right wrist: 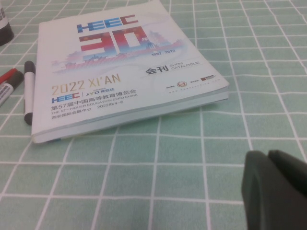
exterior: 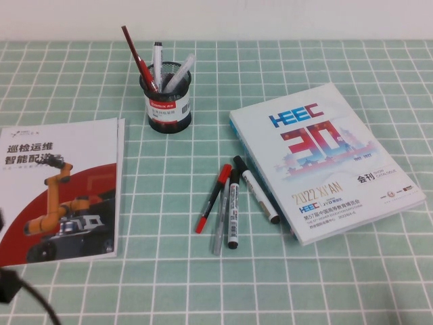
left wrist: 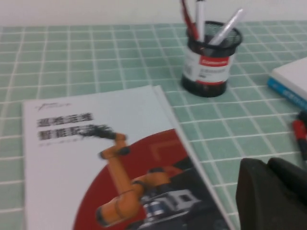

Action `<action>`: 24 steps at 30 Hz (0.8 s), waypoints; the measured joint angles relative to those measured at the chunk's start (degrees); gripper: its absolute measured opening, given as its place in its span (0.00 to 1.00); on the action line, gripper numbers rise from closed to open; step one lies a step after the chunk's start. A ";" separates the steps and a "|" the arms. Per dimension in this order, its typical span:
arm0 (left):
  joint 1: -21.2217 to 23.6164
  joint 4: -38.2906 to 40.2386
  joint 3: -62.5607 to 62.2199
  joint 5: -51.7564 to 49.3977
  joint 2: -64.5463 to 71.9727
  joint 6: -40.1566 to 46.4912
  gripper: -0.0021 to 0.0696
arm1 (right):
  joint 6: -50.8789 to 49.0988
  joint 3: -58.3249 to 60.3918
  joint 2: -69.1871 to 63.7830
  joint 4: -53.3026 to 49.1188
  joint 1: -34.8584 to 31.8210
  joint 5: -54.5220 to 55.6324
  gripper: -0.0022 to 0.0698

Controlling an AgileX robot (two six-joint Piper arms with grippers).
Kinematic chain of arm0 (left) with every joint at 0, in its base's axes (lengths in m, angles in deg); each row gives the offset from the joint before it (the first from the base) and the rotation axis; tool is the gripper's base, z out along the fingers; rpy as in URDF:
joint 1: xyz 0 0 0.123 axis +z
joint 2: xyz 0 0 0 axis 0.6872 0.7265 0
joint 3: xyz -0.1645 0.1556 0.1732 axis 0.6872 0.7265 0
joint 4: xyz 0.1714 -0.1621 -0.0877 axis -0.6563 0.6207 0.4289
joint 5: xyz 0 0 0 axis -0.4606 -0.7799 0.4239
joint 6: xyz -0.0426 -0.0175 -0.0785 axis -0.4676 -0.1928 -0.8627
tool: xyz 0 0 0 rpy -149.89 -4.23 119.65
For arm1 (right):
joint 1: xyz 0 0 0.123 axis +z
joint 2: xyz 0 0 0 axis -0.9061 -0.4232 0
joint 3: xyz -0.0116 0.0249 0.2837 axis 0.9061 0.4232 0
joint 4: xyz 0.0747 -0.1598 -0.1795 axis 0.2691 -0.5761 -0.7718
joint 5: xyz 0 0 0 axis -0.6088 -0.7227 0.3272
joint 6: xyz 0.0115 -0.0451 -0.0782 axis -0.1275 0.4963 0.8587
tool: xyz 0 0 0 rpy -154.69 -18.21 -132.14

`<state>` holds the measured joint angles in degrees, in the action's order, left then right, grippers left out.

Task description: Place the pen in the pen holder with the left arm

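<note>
A: Red pen (exterior: 137, 59) stands tilted inside the pen holder (exterior: 167, 107), alongside white markers (exterior: 177, 74).

B: And the tools?

A: Left tool (left wrist: 276, 194) sits near the robot brochure (exterior: 57, 189), well back from the holder; right tool (right wrist: 278, 189) by the catalogue (exterior: 325, 159). Both are shut, empty.

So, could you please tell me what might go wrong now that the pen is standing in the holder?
1. The pen leans steeply, reaching far above the rim of the pen holder; a passing arm could catch it and tip the cup.
2. The left pincer hangs high by the brochure and might drag it if lowered.
3. The right pincer sits low near the catalogue and could nudge it.
</note>
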<state>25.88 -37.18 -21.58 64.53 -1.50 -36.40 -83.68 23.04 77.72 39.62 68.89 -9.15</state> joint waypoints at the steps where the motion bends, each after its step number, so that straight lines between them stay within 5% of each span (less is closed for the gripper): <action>1: 1.18 -0.28 1.18 0.26 -1.26 0.00 0.03 | 0.00 0.00 0.00 0.00 0.00 0.00 0.00; 9: 12.24 4.03 12.30 4.23 -18.50 5.01 0.03 | 0.00 0.00 0.00 0.00 0.00 0.00 0.00; 24: 13.07 12.52 22.31 4.10 -28.54 8.82 0.03 | 0.00 0.00 0.00 0.00 0.00 0.00 0.00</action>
<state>38.95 -24.66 0.72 68.63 -30.04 -27.58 -83.68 23.04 77.72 39.62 68.89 -9.15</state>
